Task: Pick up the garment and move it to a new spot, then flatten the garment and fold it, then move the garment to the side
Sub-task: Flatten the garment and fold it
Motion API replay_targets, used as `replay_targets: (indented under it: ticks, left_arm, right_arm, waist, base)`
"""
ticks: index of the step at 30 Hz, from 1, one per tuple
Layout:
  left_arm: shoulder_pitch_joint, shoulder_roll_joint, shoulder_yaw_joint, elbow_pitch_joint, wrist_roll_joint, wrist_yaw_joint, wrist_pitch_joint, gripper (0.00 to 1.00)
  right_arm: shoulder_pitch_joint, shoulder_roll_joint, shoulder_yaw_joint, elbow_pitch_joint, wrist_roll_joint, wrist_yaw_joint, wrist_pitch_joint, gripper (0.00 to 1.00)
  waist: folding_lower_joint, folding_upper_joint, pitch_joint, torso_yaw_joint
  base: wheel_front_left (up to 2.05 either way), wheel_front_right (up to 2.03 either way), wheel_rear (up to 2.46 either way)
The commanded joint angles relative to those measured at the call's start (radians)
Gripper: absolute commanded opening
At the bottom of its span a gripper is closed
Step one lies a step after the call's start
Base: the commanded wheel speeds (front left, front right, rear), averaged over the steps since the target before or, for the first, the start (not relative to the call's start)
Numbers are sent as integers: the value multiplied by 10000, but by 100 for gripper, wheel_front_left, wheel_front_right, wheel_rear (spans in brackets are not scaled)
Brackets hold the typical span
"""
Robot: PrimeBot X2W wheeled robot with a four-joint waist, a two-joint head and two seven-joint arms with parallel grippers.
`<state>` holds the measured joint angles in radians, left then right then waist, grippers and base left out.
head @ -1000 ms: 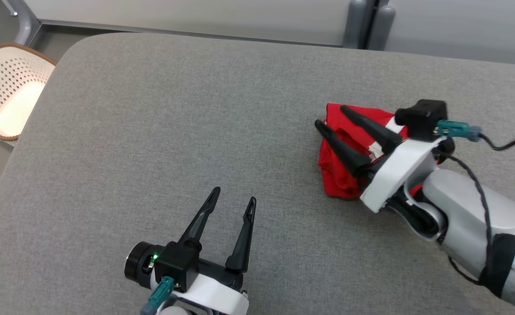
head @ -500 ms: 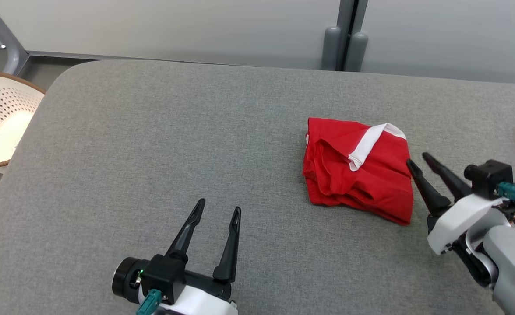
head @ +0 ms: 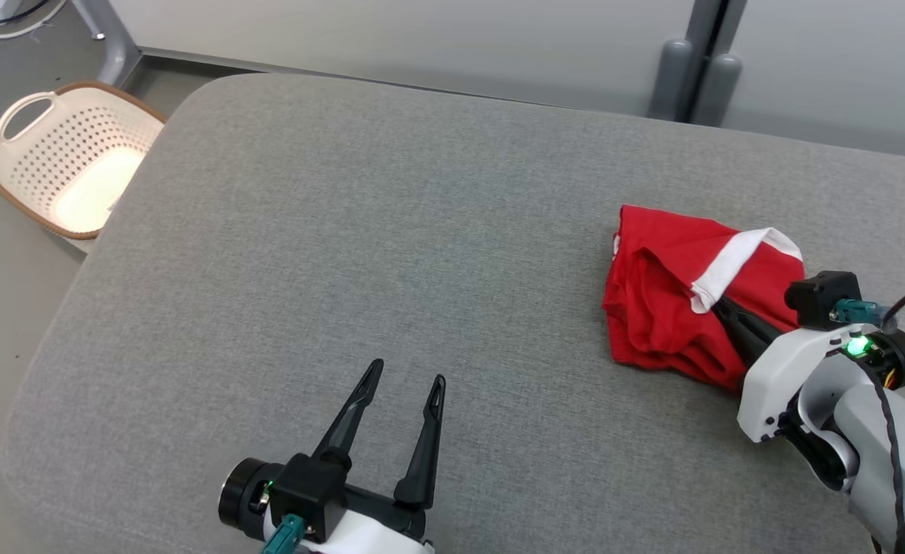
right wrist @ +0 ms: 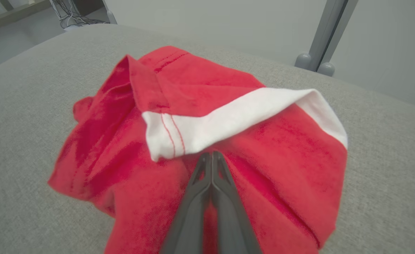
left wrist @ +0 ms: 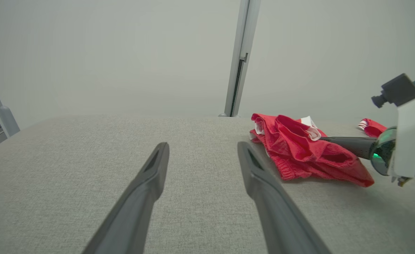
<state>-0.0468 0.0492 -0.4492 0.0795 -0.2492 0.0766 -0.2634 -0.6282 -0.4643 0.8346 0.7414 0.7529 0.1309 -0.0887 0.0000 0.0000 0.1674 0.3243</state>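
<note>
The garment [head: 664, 308] is a crumpled red piece with a white band, lying on the right of the grey table [head: 345, 231]. My right gripper [head: 718, 305] comes at it from the right, jaws pressed together, tips pinched into the red cloth just under the white band. The right wrist view shows the shut right gripper [right wrist: 211, 153] on the garment [right wrist: 271, 151], with creases running to the tips. My left gripper [head: 409, 371] stands open near the table's front edge, well left of the garment. In the left wrist view the left gripper [left wrist: 202, 146] holds nothing and the garment [left wrist: 299, 158] lies to its right.
A perforated cream basket [head: 75, 154] stands on the floor past the table's left corner. Another red and white cloth [left wrist: 371, 127] lies behind my right gripper at the far right. A grey wall with a post [head: 691, 85] runs behind the table.
My right gripper pulled back to the garment's right side, then came in again and shut on the cloth under the white band. The head camera shifted. The left gripper stayed open.
</note>
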Motion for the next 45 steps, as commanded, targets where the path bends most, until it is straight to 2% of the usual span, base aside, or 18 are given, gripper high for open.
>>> replay_targets:
  ticks: [1, 5, 9, 17, 21, 27, 30, 34, 39, 43, 45]
  left_arm:
    - [-21, 29, -67, 59, -96, 40, -12, 100]
    - [-95, 29, -200, 50, -168, 118, -12, 100]
    - [-187, 29, -387, -20, -243, 193, -12, 100]
    - [-314, 29, -557, -9, -234, 263, -12, 100]
    - [-255, 31, -462, 26, -150, 313, -12, 100]
    - [-100, 32, -374, -9, -127, 298, -12, 100]
    - [-83, 32, -355, 13, -98, 229, -12, 100]
    - [-205, 35, -326, 83, -58, 161, -12, 100]
    - [-312, 32, -427, 120, -63, 120, -12, 100]
    - [-304, 32, -425, 132, -84, 153, -12, 100]
    - [-276, 32, -397, 150, -67, 166, -12, 100]
  right_arm:
    - [-176, -136, 82, 12, 327, -5, 252, 0]
    - [-478, -308, 38, 0, 602, -5, 251, 0]
    - [-1033, -536, -15, 215, 411, -5, -189, 0]
    - [-2423, -337, -208, 1112, -413, -5, -1491, 0]
    - [-1918, -64, -438, 1255, -802, -5, -1745, 0]
    - [-144, 133, -1045, 351, -1322, -5, -1780, 0]
    - [575, 457, -1375, 15, -1673, -5, -1775, 0]
    - [703, 1160, -1661, 67, -2279, -5, -1775, 0]
    - [418, 2336, -1853, 1154, -2822, -5, -1775, 0]
    - [409, 3229, -1445, 1848, -2759, -5, -1760, 0]
    - [408, 3456, -1151, 1981, -2596, -6, -1757, 0]
  waist:
    - [0, 0, 81, 381]
    - [0, 0, 163, 693]
    - [0, 0, 322, 1005]
    - [0, 0, 549, 993]
    - [0, 0, 403, 755]
    - [0, 0, 207, 393]
    - [0, 0, 197, 267]
    - [0, 0, 213, 202]
    - [0, 0, 199, 380]
    - [0, 0, 174, 518]
    - [0, 0, 128, 522]
  base:
    - [0, 0, 0]
    - [0, 0, 0]
    - [0, 0, 0]
    - [0, 0, 0]
    - [0, 0, 0]
    - [0, 0, 0]
    - [0, 0, 0]
    - [0, 0, 0]
    - [0, 0, 0]
    - [0, 0, 0]
    - [0, 0, 0]
